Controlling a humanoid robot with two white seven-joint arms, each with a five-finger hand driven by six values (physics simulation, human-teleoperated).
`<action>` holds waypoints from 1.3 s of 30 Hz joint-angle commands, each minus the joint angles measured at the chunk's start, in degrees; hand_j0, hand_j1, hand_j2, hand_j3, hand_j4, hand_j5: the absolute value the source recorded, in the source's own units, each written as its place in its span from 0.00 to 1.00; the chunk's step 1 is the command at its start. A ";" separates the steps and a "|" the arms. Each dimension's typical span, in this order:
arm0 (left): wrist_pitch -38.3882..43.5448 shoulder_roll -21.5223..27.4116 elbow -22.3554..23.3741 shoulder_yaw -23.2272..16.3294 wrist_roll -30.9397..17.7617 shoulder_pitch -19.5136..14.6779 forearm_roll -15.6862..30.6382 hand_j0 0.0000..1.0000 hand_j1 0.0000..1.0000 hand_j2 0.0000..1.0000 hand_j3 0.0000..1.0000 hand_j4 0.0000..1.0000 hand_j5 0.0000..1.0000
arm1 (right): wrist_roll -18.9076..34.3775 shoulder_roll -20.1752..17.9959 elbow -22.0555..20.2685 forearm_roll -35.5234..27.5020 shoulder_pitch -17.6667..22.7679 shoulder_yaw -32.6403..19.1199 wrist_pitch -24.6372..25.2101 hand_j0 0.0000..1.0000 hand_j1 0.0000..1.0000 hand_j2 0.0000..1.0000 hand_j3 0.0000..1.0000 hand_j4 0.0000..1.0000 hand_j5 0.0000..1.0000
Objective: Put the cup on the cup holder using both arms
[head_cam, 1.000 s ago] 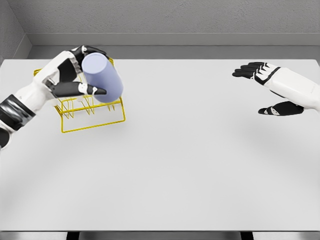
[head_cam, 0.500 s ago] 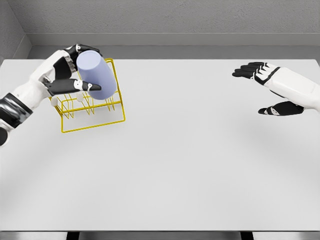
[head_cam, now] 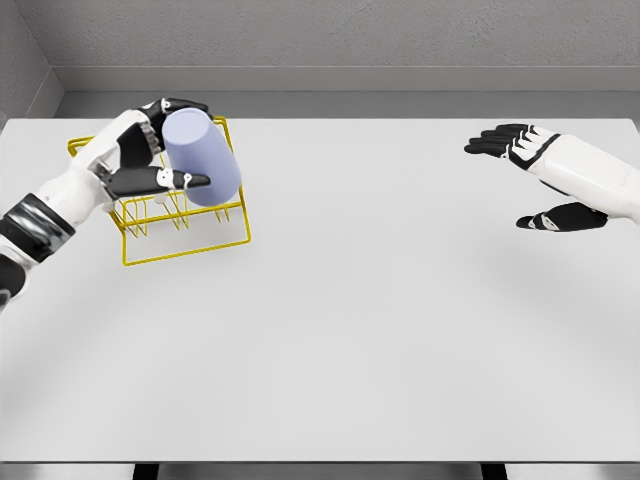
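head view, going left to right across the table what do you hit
left hand → cup it grips, over the yellow cup holder → bare white table → right hand, open.

I've got one view only, the head camera, so there's no second view to share anything with. It sits above the near edge of the white table (head_cam: 400,330) and looks down and forward at a steep-ish angle toward 12 o'clock, taking in the whole tabletop up to the grey back wall (head_cam: 340,40). It stands at medium range. The left arm's hand (head_cam: 135,160) enters from 8 o'clock and shows at about 10 o'clock by the yellow rack (head_cam: 190,245); the right hand (head_cam: 540,180) comes in from 3 o'clock. The table's front edge runs along 6 o'clock.
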 commanded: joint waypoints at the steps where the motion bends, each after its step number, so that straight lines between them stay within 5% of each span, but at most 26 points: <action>1: 0.08 0.01 -0.04 -0.01 -0.03 0.00 0.03 0.84 0.84 0.84 0.84 0.84 0.84 | -0.03 -0.05 0.00 -0.34 0.00 -0.01 0.18 1.00 1.00 1.00 1.00 1.00 1.00; 8: 0.17 0.01 -0.04 -0.01 -0.03 -0.18 -0.14 0.90 0.90 0.90 0.90 0.90 0.90 | -0.03 -0.05 0.00 -0.43 0.00 -0.01 0.18 1.00 1.00 1.00 1.00 1.00 1.00; 18: 0.08 0.01 -0.56 -0.01 0.06 -0.26 -0.14 0.78 0.78 0.78 0.78 0.78 0.78 | -0.03 -0.05 0.08 -0.34 0.00 -0.01 0.18 1.00 1.00 1.00 1.00 1.00 1.00; 24: -0.62 2.46 -3.90 0.25 0.06 -0.18 0.30 0.80 0.80 0.80 0.80 0.80 0.80 | -0.03 -0.05 0.08 -0.43 0.00 -0.01 0.18 1.00 1.00 1.00 1.00 1.00 1.00; 30: -8.70 10.81 -4.43 0.95 0.06 4.30 1.88 0.82 0.82 0.82 0.82 0.82 0.82 | -0.03 -0.05 0.00 -0.43 0.00 -0.01 0.18 1.00 1.00 1.00 1.00 1.00 1.00; 34: -9.14 13.01 -3.73 5.70 -0.03 7.56 2.67 0.85 0.85 0.85 0.85 0.85 0.85 | -0.03 -0.05 0.00 -0.43 0.00 -0.01 0.18 1.00 1.00 1.00 1.00 1.00 1.00; 39: -9.32 13.54 -3.64 8.16 -0.03 9.93 2.58 1.00 1.00 1.00 1.00 1.00 1.00 | -0.03 -0.05 0.08 -0.34 0.00 -0.01 0.18 1.00 1.00 1.00 1.00 1.00 1.00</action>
